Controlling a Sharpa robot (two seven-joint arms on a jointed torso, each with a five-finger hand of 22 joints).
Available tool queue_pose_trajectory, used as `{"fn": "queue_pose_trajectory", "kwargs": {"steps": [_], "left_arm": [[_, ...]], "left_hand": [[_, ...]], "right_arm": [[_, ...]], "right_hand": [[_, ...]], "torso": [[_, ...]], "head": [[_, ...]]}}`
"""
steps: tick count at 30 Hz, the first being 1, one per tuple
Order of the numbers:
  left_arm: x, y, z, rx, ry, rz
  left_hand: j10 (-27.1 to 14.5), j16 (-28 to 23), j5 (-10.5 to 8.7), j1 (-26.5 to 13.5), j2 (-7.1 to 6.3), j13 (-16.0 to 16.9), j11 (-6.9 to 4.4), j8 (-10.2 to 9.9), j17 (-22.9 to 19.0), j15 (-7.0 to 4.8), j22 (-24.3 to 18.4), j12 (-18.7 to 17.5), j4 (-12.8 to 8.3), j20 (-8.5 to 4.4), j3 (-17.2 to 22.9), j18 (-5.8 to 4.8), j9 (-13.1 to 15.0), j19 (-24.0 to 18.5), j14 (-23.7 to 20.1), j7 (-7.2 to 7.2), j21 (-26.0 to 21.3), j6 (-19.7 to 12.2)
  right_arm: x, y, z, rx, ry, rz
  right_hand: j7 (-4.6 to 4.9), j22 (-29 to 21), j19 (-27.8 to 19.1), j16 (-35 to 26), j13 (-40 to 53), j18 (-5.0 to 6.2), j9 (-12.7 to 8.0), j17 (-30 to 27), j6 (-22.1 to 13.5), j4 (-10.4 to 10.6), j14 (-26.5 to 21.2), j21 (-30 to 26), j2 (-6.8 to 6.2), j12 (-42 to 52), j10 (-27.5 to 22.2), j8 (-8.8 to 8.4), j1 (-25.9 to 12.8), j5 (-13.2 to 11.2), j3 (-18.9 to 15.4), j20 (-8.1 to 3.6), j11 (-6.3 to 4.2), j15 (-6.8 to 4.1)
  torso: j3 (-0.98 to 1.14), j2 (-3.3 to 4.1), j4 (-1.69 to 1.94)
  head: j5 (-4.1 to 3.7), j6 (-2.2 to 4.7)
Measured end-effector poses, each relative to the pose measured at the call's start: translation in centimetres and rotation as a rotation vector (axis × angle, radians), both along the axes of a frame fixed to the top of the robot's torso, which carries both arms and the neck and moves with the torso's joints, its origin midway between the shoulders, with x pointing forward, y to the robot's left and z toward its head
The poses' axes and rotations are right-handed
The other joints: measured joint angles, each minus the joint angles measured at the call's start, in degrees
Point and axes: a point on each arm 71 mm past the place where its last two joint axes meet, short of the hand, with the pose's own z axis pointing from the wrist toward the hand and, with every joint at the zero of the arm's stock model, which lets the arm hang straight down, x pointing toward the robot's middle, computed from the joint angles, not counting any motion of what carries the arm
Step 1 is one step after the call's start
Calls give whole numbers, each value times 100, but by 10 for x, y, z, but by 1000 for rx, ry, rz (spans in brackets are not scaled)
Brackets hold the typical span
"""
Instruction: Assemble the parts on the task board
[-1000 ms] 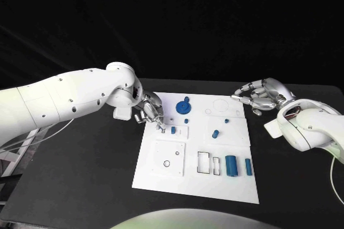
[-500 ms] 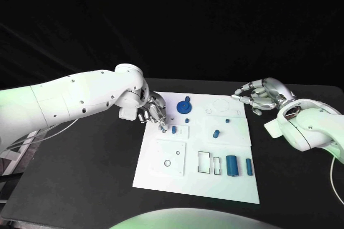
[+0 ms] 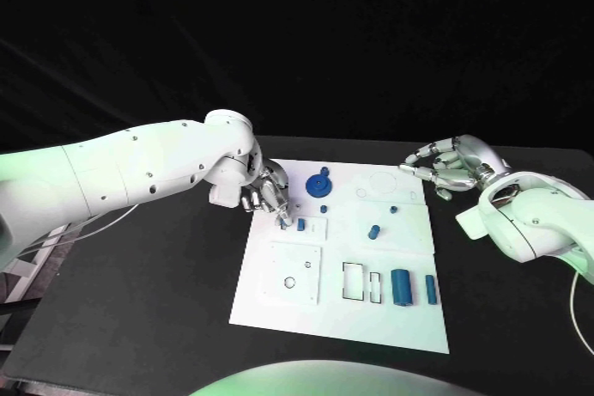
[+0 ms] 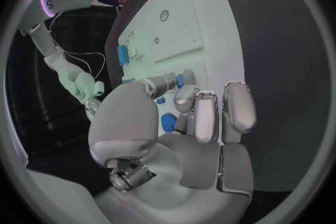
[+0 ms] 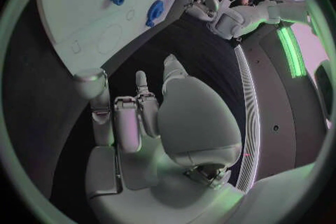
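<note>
left fingers [image 3: 275,203]: bunched and pointing down at the task board's far left part, tips at a small blue part [image 3: 301,225] beside a small slot; whether they pinch anything cannot be told.
left hand [image 3: 259,190]: over the board's far left corner, wrist toward the left worktop side.
right fingers [image 3: 427,166]: curled inward, nothing seen between them.
right hand [image 3: 448,168]: just off the board's far right corner, above the bare worktop, apart from the board.
task board [image 3: 303,306]: white plate in the middle of the black worktop [image 3: 136,319], with outlined recesses.
round blue disc [image 3: 318,185]: on the board's far edge area, just right of the left hand.
small blue pegs [image 3: 372,232]: near the board's middle, one more toward the far side.
blue cylinders [image 3: 401,286]: two, standing side by side at the board's near right part, the larger on the left.
rectangular slots [image 3: 355,282]: outlined just left of the cylinders.
</note>
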Motion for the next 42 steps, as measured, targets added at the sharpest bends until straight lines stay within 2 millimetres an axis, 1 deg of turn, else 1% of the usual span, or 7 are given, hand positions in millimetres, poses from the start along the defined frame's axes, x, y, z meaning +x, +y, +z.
{"fn": "queue_pose_trajectory", "kwargs": {"steps": [10,14,15,16,18,21,42], "left_arm": [[2,0,-2,12,13,-1],[2,2,-2,16,18,0],[2,2,-2,16,20,0],[2,2,-2,18,22,-1],[2,3,-2,21,25,-2],[2,4,-3,24,29,-4],[3,4,-3,33,33,-6]], "left_hand": [[0,0,-1,-8,-8,-1,0,-1,0,0,-1,0,0,0,0,0,-5,0,0,-7,0,9],[0,0,-1,-42,-43,11,0,-2,0,0,4,25,-16,0,-14,0,-6,0,0,-18,0,21],[0,0,-4,-43,-43,18,0,-3,0,0,7,28,-175,0,144,0,-9,0,0,-19,0,22],[0,0,-7,-44,-44,19,0,-18,0,0,7,28,-206,0,176,0,-9,0,0,-13,0,28],[3,0,-10,-67,-22,19,-3,-21,0,0,7,28,-207,0,176,0,-9,0,0,-11,0,31],[22,0,-21,-67,-22,34,-22,-24,0,0,7,28,-207,0,176,0,-9,0,0,-12,0,33],[22,0,-1,-66,-21,46,-21,-36,0,0,6,27,-211,-1,180,0,-5,-1,0,-5,-1,50]], "right_arm": [[0,-2,0,0,-4,-6],[0,-2,1,1,-7,-9],[0,-2,1,1,-8,-10],[0,-3,1,1,-9,-11],[0,-3,1,1,-10,-12],[0,-3,1,2,-12,-14],[0,-3,1,5,-18,-16]], "right_hand": [[0,-12,0,-23,0,0,-1,-1,0,0,0,-27,0,0,0,0,0,0,0,0,0,0],[0,-63,0,-23,0,0,-1,-1,0,0,0,-97,0,-23,0,0,0,0,0,0,0,0],[0,-66,0,-26,0,0,-1,-1,0,0,0,-97,0,-23,-1,0,0,0,0,0,-1,0],[0,-78,0,-47,0,0,-1,-1,0,0,0,-117,0,-22,-12,0,0,0,0,0,-12,0],[0,-94,-14,-57,0,0,-2,-1,0,0,0,-121,0,-22,-21,0,0,0,0,-14,-21,0],[0,-94,-22,-57,0,88,-1,-1,0,0,0,-121,0,-22,-21,0,0,0,0,-22,-21,0],[0,-94,-22,-57,0,88,-2,-3,0,0,0,-121,0,-22,-21,0,0,0,0,-21,-21,0]], "torso": [[-2,3,1],[-5,3,1],[-5,2,1],[-5,2,1],[-5,2,1],[-5,2,3],[-3,-2,0]], "head": [[18,-9],[20,-13],[19,-14],[15,-15],[11,-18],[10,-20],[8,-40]]}}
